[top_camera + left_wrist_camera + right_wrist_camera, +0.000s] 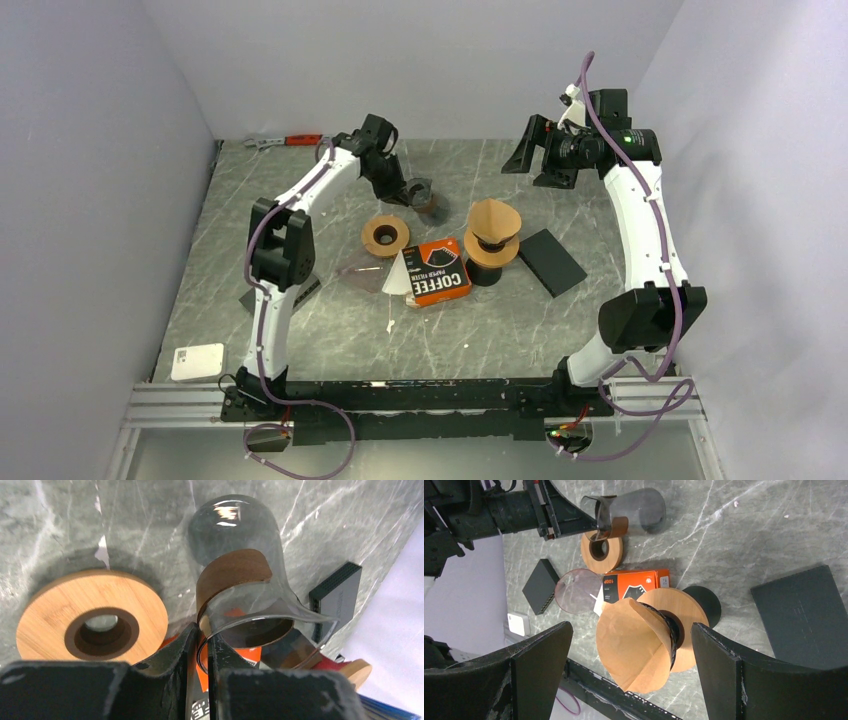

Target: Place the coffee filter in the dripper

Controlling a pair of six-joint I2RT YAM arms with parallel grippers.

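Pinching rim of glass carafe [235,535]: left pincer [202,641], carafe possibly clear of desk [749,530], hard to tell. Right pincer [630,626] spread wide, hovering above brown coffee filter [624,645] seated in dripper [689,611], beside orange filter box [634,582].

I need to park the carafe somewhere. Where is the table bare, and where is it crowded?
Free: the wide near strip between the coffee filter box and the arm bases; also the far middle, between the glass carafe and the open right gripper. Crowded: the centre, where the wooden ring, box, dripper and black pad cluster.
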